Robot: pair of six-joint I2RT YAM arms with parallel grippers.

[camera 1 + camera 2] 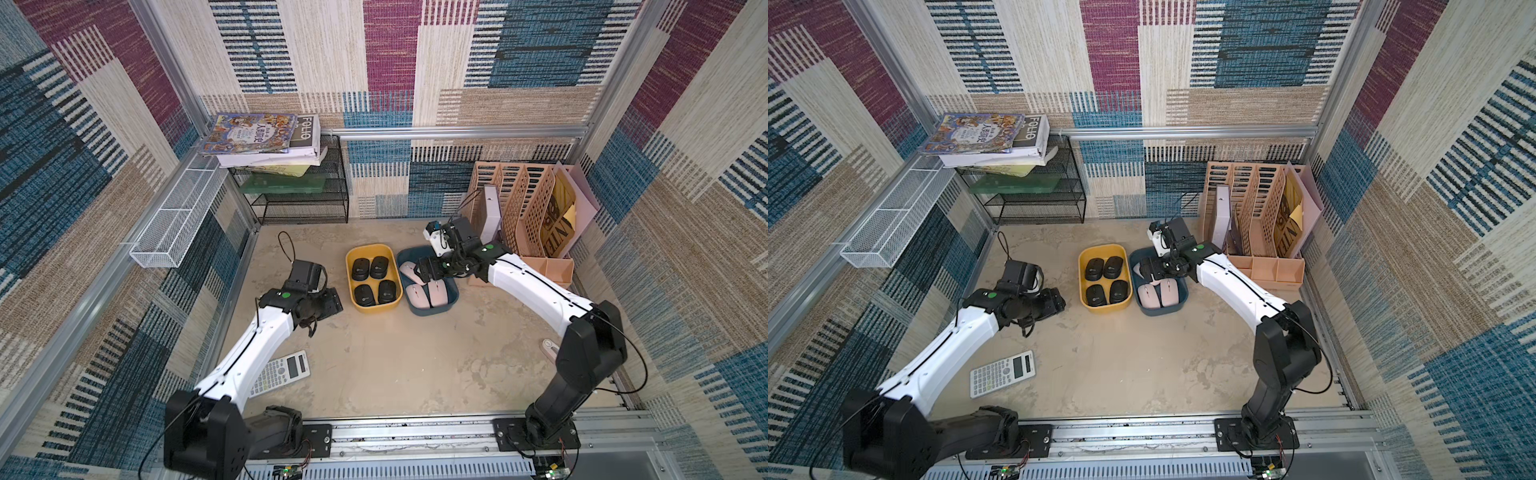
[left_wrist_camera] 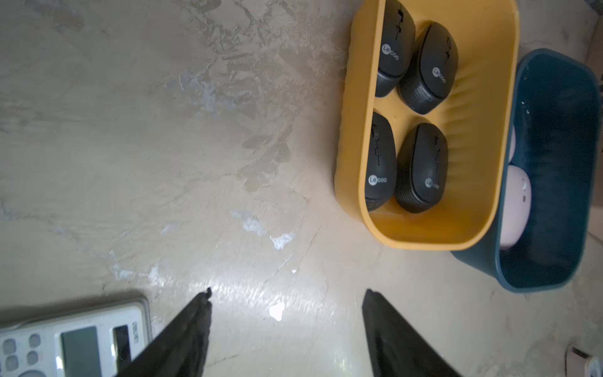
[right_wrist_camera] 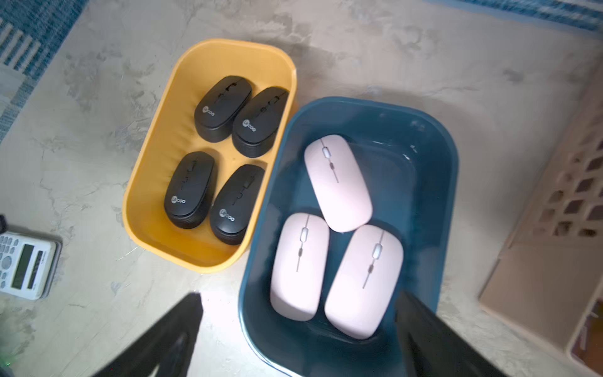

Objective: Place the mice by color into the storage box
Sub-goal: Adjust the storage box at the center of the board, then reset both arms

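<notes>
"Lecoo" on mice (image 2: 427,65); "FOLIO" on book (image 1: 306,131)

a robot lab cell with office things: carpet-lined aluminium frame (image 1: 457,133), file rack (image 1: 515,199), books (image 1: 249,133), calculator (image 1: 282,374).

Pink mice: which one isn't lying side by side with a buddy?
The pink mouse at the blue bin's back end: it lies alone, slanted; the other two pink mice sit paired.

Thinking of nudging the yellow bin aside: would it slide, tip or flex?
The yellow bin looks low and wide, so it probably slides rather than tips. Its walls look stiff. It seems to touch the blue bin, so pushing that way would likely shove both, and the black mice may shift.
</notes>
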